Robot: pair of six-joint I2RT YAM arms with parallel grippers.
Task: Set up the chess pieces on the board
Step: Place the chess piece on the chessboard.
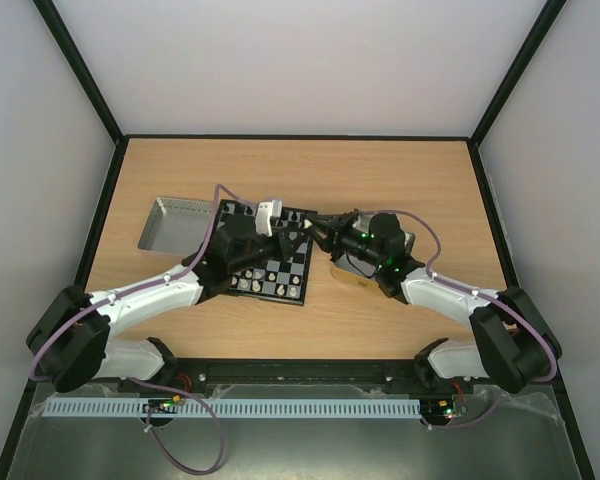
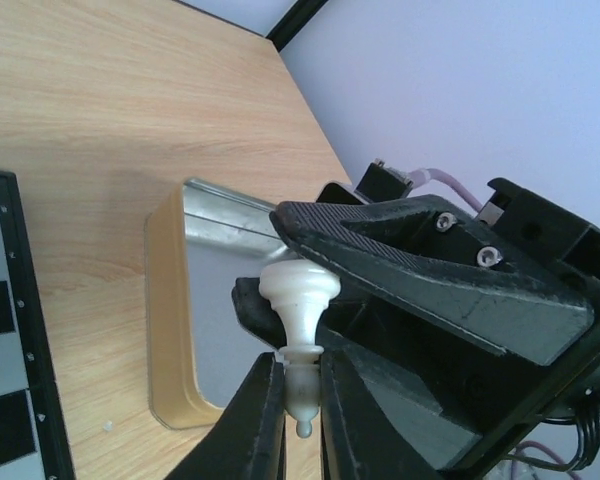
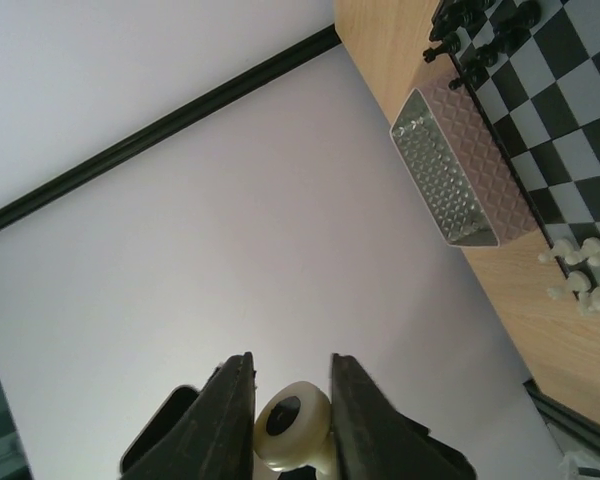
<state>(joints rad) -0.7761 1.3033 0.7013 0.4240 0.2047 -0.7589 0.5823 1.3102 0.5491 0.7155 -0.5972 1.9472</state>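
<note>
The left gripper (image 2: 300,368) is clenched on the narrow end of a white chess piece (image 2: 298,292). The right gripper (image 3: 292,385) is clamped on the same piece's round base, so both hold it in the air. It hangs by the right edge of the board (image 1: 283,270), where other white pieces (image 1: 265,287) stand along the near rows.
</note>
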